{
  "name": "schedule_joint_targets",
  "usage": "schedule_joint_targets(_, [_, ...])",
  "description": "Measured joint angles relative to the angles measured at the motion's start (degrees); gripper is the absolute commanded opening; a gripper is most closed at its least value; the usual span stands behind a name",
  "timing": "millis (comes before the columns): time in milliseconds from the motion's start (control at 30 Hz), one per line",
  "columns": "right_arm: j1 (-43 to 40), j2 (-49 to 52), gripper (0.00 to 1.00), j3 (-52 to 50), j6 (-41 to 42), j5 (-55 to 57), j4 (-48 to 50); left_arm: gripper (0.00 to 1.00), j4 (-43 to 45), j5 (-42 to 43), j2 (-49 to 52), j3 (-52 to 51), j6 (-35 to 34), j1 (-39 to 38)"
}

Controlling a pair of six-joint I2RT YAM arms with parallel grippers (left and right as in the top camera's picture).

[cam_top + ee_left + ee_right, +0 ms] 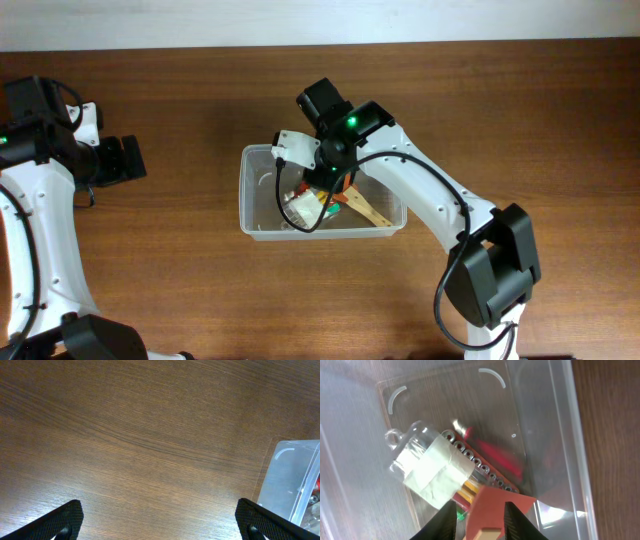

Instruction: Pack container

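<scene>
A dark wooden table (pixel 180 290) fills the scene, with a pale strip of wall along its far edge. The container (pixel 258 200) sits near the table's middle, upright and open; its corner also shows at the right edge of the left wrist view. The right arm (pixel 430 200) reaches from the near right side over the tub, and the right gripper (pixel 480 520) hangs inside it, fingers apart on either side of an orange-brown flat piece (pixel 492 505); whether they press on it I cannot tell. The left gripper (pixel 165 527) hovers over bare wood well to the left of the container, fingers spread wide with nothing between them. On the tub's floor lie a clear pack wrapped in pale tape (pixel 427 470) and, just beside it, a blurred red item (pixel 497 455).
</scene>
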Motion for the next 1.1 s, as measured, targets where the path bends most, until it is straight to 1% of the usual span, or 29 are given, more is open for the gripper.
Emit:
schedule_joint_targets(300, [0.0,0.57,0.32,0.0,0.61,0.72,0.0,0.99,0.0,0.0,0.0,0.0,0.0,0.0])
schedule_joint_targets(433, [-0.26,0.57,0.41,0.26,5.29,4.72,-0.04,0.99,0.0,0.02,0.0,0.0,0.39,-0.04])
schedule_joint_targets(467, [-0.55,0.55,0.54,0.94,7.43,6.29,-0.13,0.99,0.02,-0.02,0.0,0.0,1.16,-0.11])
schedule_joint_targets(500, [-0.76,0.52,0.9,1.4,8.35,7.02,-0.11,0.99,0.09,-0.09,0.0,0.0,1.57,-0.33])
schedule_joint_targets(533, [-1.55,0.2,0.99,2.49,10.08,8.28,-0.07,0.99,0.24,-0.2,0.0,0.0,2.23,-0.7])
schedule_joint_targets(667, [-6.47,-3.17,0.99,6.93,17.38,10.64,-0.02,0.99,2.91,-0.44,0.0,0.0,4.28,-4.17])
schedule_joint_targets(733, [-10.73,-6.05,0.99,9.7,21.42,11.15,0.2,0.99,6.14,-0.48,0.0,0.0,4.79,-6.6])
schedule_joint_targets(767, [-14.34,-8.37,0.99,11.56,24.33,11.17,0.35,0.99,8.7,-0.33,0.0,0.0,4.98,-8.0])
schedule_joint_targets(833, [-19.08,-11.15,0.99,13.18,27.34,11.1,0.81,0.99,13.27,0.24,0.0,0.0,5.35,-10.32])
schedule_joint_targets(867, [-21.94,-12.55,0.99,13.79,28.65,11.15,1.29,0.99,16.11,0.72,0.0,-0.02,5.44,-11.28])
schedule_joint_targets(967, [-28.35,-14.56,0.99,14.51,31.15,11.34,5.22,0.99,29.2,2.23,0.02,-0.17,5.77,-13.75])
schedule_joint_targets(1067, [-33.16,-14.01,0.99,14.51,32.39,11.3,10.19,0.99,41.97,2.84,0.02,-0.15,5.86,-15.47])
schedule_joint_targets(1100, [-34.47,-13.66,0.99,14.49,32.65,11.3,10.97,0.99,44.24,3.02,0.02,-0.11,5.86,-15.82])
